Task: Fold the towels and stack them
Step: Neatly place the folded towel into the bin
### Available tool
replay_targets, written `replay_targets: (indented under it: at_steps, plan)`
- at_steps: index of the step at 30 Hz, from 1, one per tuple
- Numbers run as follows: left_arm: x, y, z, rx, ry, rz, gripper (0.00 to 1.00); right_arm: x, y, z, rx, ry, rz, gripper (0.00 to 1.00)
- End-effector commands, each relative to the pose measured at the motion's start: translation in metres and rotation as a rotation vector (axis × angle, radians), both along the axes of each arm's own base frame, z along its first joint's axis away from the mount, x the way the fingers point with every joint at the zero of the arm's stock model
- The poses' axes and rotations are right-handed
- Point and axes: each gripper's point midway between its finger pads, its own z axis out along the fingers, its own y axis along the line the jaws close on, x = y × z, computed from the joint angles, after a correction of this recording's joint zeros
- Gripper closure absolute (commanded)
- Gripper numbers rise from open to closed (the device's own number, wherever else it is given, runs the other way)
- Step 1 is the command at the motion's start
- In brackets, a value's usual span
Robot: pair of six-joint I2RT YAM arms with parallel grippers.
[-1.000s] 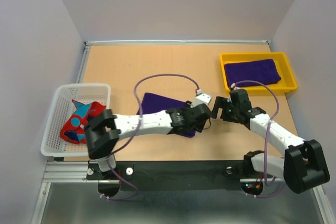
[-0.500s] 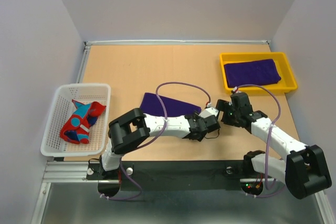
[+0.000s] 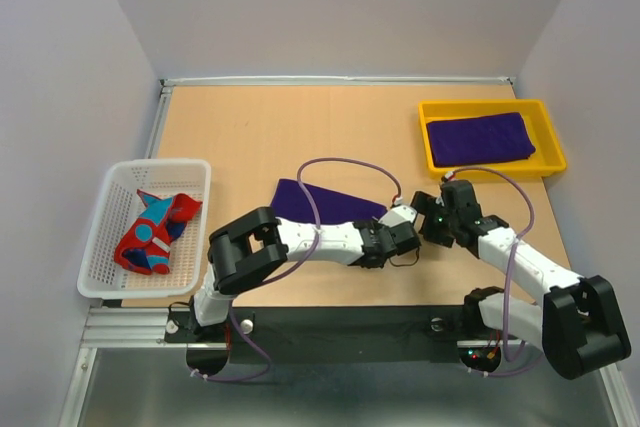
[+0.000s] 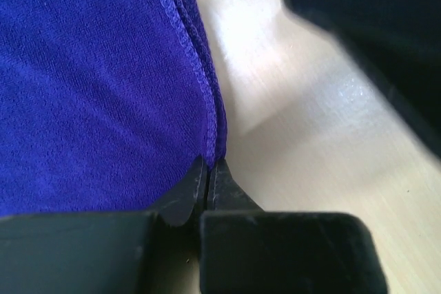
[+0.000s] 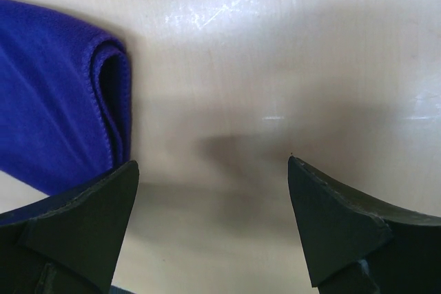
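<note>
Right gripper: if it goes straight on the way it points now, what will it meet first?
Probably the bare table: the right gripper is open and only tabletop shows between its fingers. The purple towel lies off to one side, out of that line. How far is unclear.

Arms (image 3: 310, 237): white link shells, black joint housings, lilac cables (image 3: 340, 160) looping off. Left hand (image 4: 205, 164), right hand (image 5: 211, 163): black wedge fingers (image 5: 331, 232).
</note>
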Motion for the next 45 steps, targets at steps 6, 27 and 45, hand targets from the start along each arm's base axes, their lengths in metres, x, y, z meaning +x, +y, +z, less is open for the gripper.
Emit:
replay_targets:
  at_steps: [6, 27, 45]
  plan:
    - [0.012, 0.006, 0.028, -0.151, 0.047, 0.044, 1.00, 0.007, 0.056, 0.027, 0.407, -0.039, 0.002, 0.05]
    - [0.023, -0.005, 0.064, -0.284, 0.045, 0.065, 1.00, 0.015, 0.078, -0.001, 0.639, 0.077, -0.215, 0.03]
    - [0.024, -0.020, 0.060, -0.333, 0.088, 0.089, 1.00, 0.031, 0.112, -0.028, 0.616, 0.109, -0.208, 0.35]
